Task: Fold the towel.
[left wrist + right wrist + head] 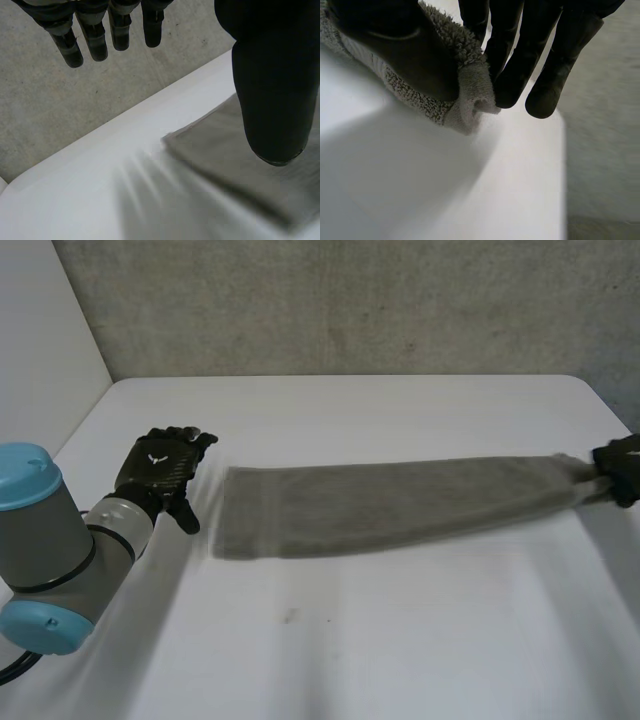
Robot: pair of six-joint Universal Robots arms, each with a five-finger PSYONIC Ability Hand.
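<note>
**A:** Head view first. Where's the towel [400, 505]?

**B:** On the tabletop [330, 640] but for its raised right end, a long narrow strip running from the left half across to the right edge. The right robot hand [622, 468] is on its end at that edge. The left robot hand [160, 470] sits just beside the other end, not touching it.

**A:** Left wrist view?

**B:** Fingers straight, thumb above the strip's end, nothing held (a spread, idle hand).

**A:** And the right wrist view?

**B:** Thumb and fingers pinch the towel's bunched end.

**A:** So how far along?

**B:** I'd judge the lengthwise fold done, given how narrow the strip lies. Bringing one end over to the other is what's left.
</note>
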